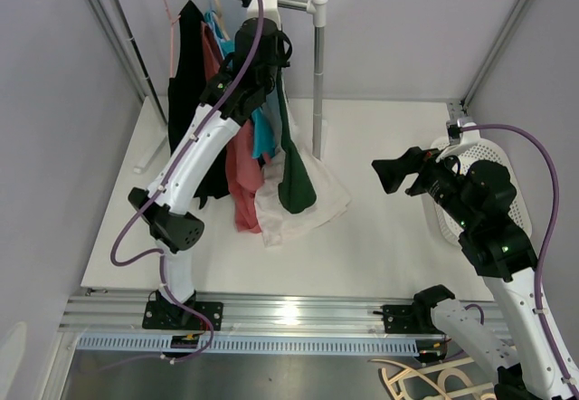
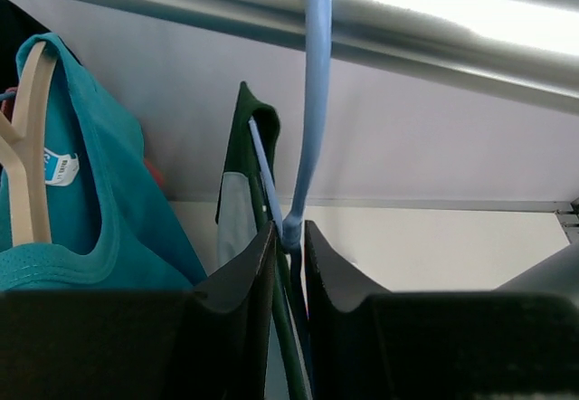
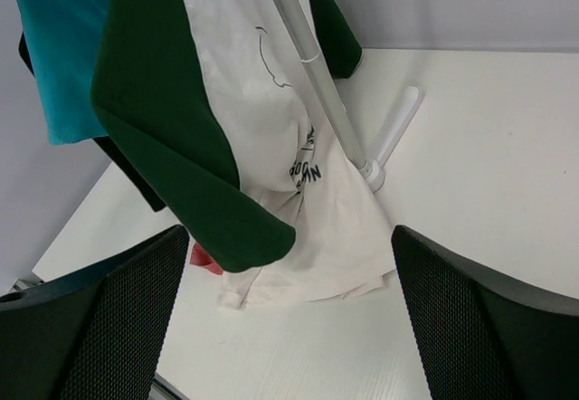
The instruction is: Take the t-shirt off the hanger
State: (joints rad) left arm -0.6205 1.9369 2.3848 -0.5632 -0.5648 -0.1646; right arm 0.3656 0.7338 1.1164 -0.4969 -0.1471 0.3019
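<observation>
Closely, the left gripper's (image 2: 289, 230) black fingers (image 2: 244, 278) are pinched in on the thin neck of the blue hanger (image 2: 312, 101), which fills the narrow slot between their tips. Above them the hanger's stem rises straight to hook over the silver rail (image 2: 434, 29) of the clothes rack. Just above the fingertips, the hanger's shoulder runs up into the dark green collar of the t-shirt (image 3: 271, 128), so the shirt is still hung. It is a white t-shirt with green sleeves and a dark print on the front, the last garment at the right end of the row. Its hem is gathered on the white table (image 1: 380, 255) around the foot of the rack's upright pole (image 1: 317, 83). Left of it in the left wrist view, a teal top (image 2: 99, 201) sits on a wooden hanger (image 2: 32, 147). The top view shows a pinkish-red garment (image 1: 242, 183) and a black garment (image 1: 185, 92) further left along the rail, with a pink hanger (image 1: 170, 20) beside them. The left arm reaches up from its base through this row of clothes to the rail. The right gripper (image 3: 289, 237) is spread wide, holding nothing, its two mesh-faced fingers (image 3: 99, 309) framing the shirt's lower half from well apart. It hangs above the table on the right side, aimed toward the rack. Behind the right arm, a white perforated basket (image 1: 479, 160) rests at the table's right edge.
</observation>
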